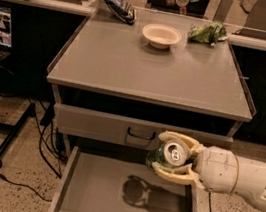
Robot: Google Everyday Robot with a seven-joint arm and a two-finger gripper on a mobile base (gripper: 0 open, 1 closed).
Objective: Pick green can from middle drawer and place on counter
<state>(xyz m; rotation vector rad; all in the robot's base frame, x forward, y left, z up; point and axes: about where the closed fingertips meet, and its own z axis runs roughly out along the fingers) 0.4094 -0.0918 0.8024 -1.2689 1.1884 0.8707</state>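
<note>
the camera view is looking down on a grey desk (143, 72) with a drawer (100, 196) pulled out beneath it. the gripper (160, 152) is reaching in from the right on a thick white arm (235, 173) and hanging above the right side of the open drawer, just below the closed drawer front (94, 123) with the black handle (141, 134). its two cream fingers (181, 138) are closing around the green can (174, 154), one above and one below, gripping it by the sides. the can is sitting between them, lifted clear of the drawer floor, its silver top and pull tab facing the camera. a dark shadow (141, 193) of the gripper and can is falling on the drawer floor below. at the far edge of the desk a pale bowl (161, 35) is standing in the middle, a green snack bag (206, 32) is lying to its right, and a dark snack bag (115, 5) is lying to its left. black cables (38, 158) are trailing over the speckled floor on the left.
</note>
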